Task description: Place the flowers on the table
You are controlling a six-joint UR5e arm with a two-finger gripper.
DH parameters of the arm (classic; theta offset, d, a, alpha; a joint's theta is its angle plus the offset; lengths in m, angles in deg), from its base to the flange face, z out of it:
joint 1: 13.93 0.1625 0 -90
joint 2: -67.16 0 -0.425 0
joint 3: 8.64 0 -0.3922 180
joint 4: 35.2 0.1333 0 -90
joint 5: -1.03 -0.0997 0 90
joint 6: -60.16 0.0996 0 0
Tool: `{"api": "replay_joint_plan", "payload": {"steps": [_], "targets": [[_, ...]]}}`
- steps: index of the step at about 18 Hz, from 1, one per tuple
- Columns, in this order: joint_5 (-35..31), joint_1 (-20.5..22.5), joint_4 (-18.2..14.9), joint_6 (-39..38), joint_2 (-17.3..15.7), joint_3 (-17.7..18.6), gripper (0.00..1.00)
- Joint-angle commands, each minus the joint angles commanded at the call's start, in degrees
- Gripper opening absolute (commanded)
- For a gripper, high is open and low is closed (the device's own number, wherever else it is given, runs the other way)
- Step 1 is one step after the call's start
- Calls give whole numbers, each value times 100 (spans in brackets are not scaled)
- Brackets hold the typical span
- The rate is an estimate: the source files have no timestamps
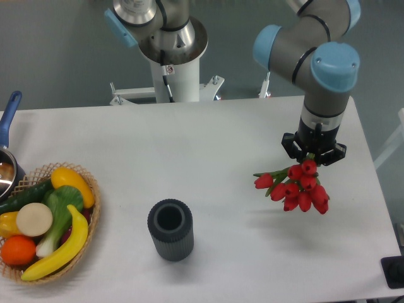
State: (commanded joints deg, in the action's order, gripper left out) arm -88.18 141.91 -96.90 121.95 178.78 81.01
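A bunch of red tulips point(297, 188) with green stems hangs from my gripper point(312, 158) at the right side of the white table point(214, 145). The gripper points down and is shut on the stems, with the blooms fanned out below and to the left of it. The bunch appears held a little above the table top. The fingertips are mostly hidden behind the flowers.
A dark grey ribbed cylinder vase point(170, 230) stands upright near the front centre. A wicker basket point(88, 218) of toy fruit and vegetables sits at the front left. A pot with a blue handle point(9, 120) is at the left edge. The arm's base point(173, 57) stands behind the table.
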Motion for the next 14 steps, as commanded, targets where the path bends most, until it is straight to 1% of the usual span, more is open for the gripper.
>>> {"api": "replay_joint_plan", "payload": {"steps": [1,2,8,9,10,11,12,13,14], "targets": [[-44,-70,0,-9,105,-26,0],[-53,-106,0,-9,141,-44,0],[-97,-203,-9,-88,247,9,0],[-53,-203,-17,-71,247,70,3],[-36,-238,-9,-62,255,105,15],[-35,-290,-9,-70,273,105,44],[-35,-325,-9,-97,299,123,93],[-35,-335,17,-106,308,166,100],[-35,-335,140,-114,308,228,100]]}}
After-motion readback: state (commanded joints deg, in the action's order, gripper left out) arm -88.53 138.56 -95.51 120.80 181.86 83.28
